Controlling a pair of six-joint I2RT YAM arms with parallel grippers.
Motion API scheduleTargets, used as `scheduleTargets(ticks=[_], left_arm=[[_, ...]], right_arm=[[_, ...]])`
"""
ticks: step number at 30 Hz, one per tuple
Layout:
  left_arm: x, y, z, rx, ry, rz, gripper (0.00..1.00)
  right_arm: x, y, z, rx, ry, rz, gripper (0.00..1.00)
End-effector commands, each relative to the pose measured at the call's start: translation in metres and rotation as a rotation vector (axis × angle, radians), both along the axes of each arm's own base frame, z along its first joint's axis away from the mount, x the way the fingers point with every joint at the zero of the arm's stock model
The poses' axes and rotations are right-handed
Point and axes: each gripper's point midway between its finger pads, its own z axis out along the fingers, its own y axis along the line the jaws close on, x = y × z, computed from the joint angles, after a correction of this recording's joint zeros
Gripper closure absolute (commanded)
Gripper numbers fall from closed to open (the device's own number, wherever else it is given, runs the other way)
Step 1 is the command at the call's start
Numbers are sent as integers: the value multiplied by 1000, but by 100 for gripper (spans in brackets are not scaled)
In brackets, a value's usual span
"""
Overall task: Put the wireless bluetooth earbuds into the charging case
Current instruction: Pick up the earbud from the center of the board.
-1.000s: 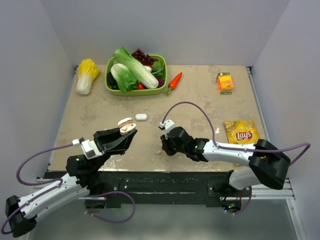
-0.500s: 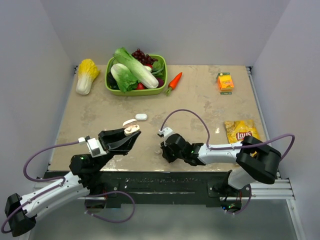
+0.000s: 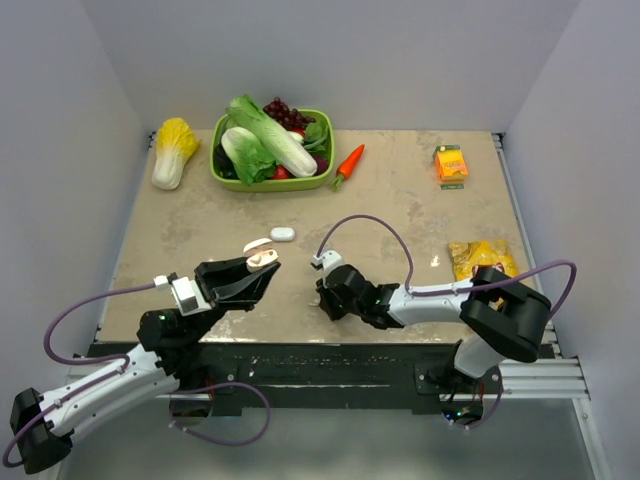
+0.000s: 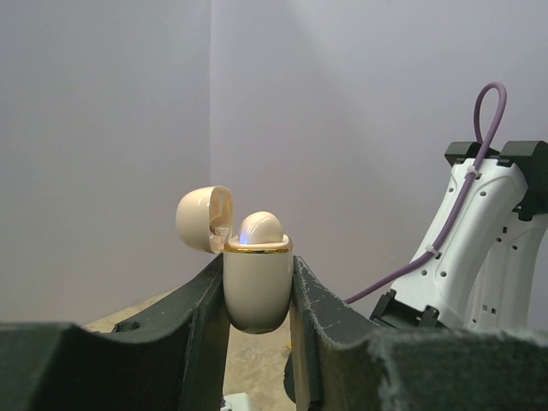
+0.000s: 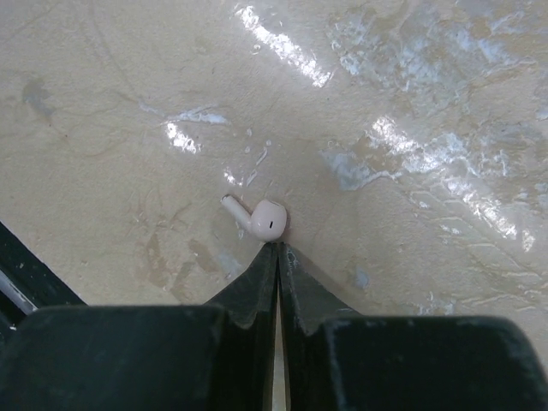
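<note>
My left gripper (image 4: pixel 257 272) is shut on the cream-white charging case (image 4: pixel 255 291) and holds it upright above the table. The case lid (image 4: pixel 204 218) is flipped open to the left, and one earbud (image 4: pixel 259 228) sits in the case with a blue light at its base. In the top view the case (image 3: pixel 262 256) is at the tip of the left gripper (image 3: pixel 264 266). My right gripper (image 5: pixel 278 248) is shut and empty, low over the table (image 5: pixel 411 103). Its tips touch a white earbud (image 5: pixel 265 219) lying on the table. In the top view that earbud peeks out just left of the right gripper (image 3: pixel 322 298).
A small white oblong object (image 3: pixel 283 233) lies on the table beyond the case. A green basket (image 3: pixel 322 181) of vegetables, a carrot (image 3: pixel 348 163) and a cabbage (image 3: pixel 173 150) stand at the back. An orange carton (image 3: pixel 451 163) and a chips bag (image 3: pixel 471 258) are on the right.
My right gripper has come down lower toward the table. My left gripper with the case has sunk slightly and shifted a little right.
</note>
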Motion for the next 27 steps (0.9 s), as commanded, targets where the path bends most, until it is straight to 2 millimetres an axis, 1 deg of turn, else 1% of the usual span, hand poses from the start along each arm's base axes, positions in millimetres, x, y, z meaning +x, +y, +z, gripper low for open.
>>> scheduleTargets(ticks=[1, 6, 7, 13, 16, 17, 19, 20, 23, 24, 26, 27], left_arm=[[-6, 2, 5, -27, -13, -28, 100], [-6, 3, 4, -29, -10, -24, 100], [-6, 3, 5, -29, -10, -24, 100], [-5, 3, 3, -26, -6, -19, 100], [-2, 4, 2, -26, 1, -3, 100], [-2, 4, 2, -25, -1, -2, 100], [-1, 4, 3, -24, -1, 1, 100], [-1, 3, 2, -19, 1, 2, 100], [0, 4, 3, -22, 4, 5, 100], [0, 4, 2, -22, 7, 7, 100], [1, 3, 1, -22, 12, 8, 100], [1, 3, 1, -21, 12, 6, 100]], right_arm=[[13, 0, 0, -25, -18, -38, 92], [19, 8, 0, -29, -26, -28, 91], [19, 8, -3, -39, -22, -29, 90], [34, 13, -4, -51, -30, -34, 88], [40, 13, -1, -59, -38, -45, 83], [42, 14, 3, -52, -45, -51, 80], [43, 9, 8, -60, -54, -74, 74], [42, 7, 15, -41, -57, -86, 68], [42, 4, 26, -11, -67, -113, 58], [41, 7, 33, 14, -67, -110, 51], [38, 14, 41, 50, -55, -101, 45], [36, 17, 44, 64, -56, -95, 40]])
